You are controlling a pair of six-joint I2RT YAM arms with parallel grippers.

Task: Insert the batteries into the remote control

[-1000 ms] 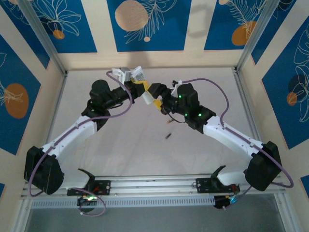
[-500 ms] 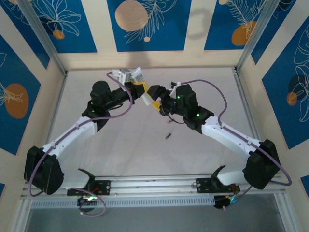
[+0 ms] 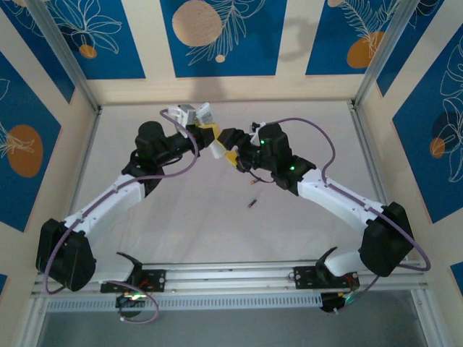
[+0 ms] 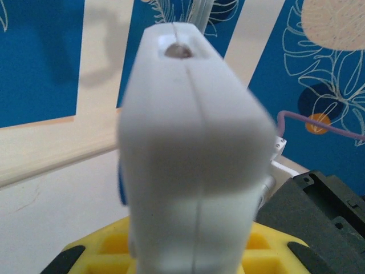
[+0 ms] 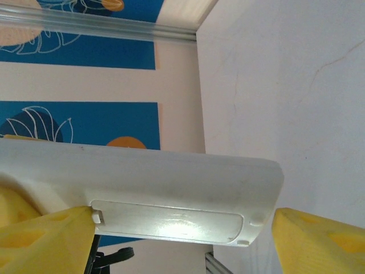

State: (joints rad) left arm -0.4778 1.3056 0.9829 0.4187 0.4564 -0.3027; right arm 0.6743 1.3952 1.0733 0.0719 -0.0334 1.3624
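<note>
Hanging above the worktop (image 3: 217,238), the remote control (image 4: 194,171) is pinched around its middle by the left gripper (image 3: 208,132). The right gripper (image 5: 179,234) is spread, straddling one end of the remote control. Two batteries are seen lying loose on the worktop.

No writing could be read anywhere.
The upper part of the held remote control carried dark marks, too small to make out from above. The remote control (image 5: 142,171) showed a plain white back in the right wrist view and a bare white end in the left wrist view, with no brand or number legible. The blue wall panels (image 3: 223,36) bore drawn leaves and orange circles, not letters.
</note>
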